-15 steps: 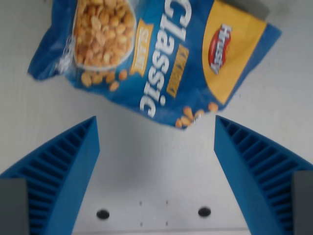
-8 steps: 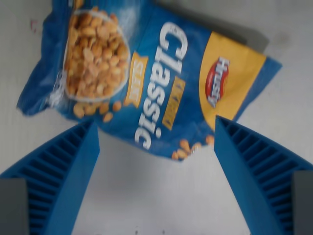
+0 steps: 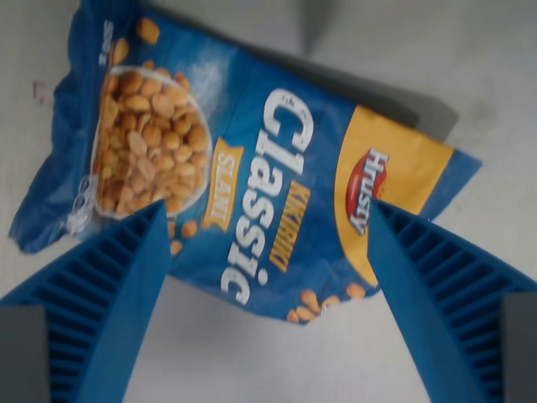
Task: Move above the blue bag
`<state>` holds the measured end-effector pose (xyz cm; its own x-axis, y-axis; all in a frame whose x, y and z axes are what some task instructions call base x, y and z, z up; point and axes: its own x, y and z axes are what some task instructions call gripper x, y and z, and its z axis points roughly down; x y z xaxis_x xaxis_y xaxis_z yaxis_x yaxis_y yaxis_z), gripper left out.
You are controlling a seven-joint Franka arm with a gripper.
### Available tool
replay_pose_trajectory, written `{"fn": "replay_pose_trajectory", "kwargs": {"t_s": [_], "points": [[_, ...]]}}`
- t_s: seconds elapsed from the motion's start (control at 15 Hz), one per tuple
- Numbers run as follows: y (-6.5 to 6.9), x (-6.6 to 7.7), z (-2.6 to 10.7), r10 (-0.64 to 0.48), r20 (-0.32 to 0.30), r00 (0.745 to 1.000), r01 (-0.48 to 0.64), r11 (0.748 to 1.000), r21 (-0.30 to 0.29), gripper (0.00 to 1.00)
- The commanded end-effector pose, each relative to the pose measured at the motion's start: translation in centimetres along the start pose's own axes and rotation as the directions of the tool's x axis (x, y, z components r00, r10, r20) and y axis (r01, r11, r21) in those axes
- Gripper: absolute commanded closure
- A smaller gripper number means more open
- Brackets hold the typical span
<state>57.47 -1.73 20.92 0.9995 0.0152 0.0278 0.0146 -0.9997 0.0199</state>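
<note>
The blue bag (image 3: pixel 252 176) of peanuts, with a yellow end panel and white "Classic" lettering, lies flat on the pale table and fills the upper and middle part of the wrist view. My gripper (image 3: pixel 267 222) is open and empty, hanging over the bag's lower part. Its blue ribbed fingers (image 3: pixel 109 294) stand wide apart, the left one over the bag's peanut picture edge and the right one (image 3: pixel 436 285) over the yellow panel's lower corner. I cannot tell the height above the bag.
The pale grey table (image 3: pixel 260 361) shows below and around the bag. A dark shadow (image 3: pixel 315 25) falls on the table past the bag's top edge.
The camera has moved toward the bag: the bag has slid down in the view and now lies between the fingertips. The table holes seen earlier have left the view. The jaws stay open.
</note>
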Motion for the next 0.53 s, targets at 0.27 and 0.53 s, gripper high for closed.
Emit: {"fn": "replay_pose_trajectory", "kwargs": {"t_s": [0.27,0.53], "points": [[0.43,1.42,0.73,-0.013,0.005,1.0,0.013,0.999,0.05,0.0],[0.51,1.65,0.96,-0.014,0.006,1.0,0.014,0.999,0.052,0.0]]}}
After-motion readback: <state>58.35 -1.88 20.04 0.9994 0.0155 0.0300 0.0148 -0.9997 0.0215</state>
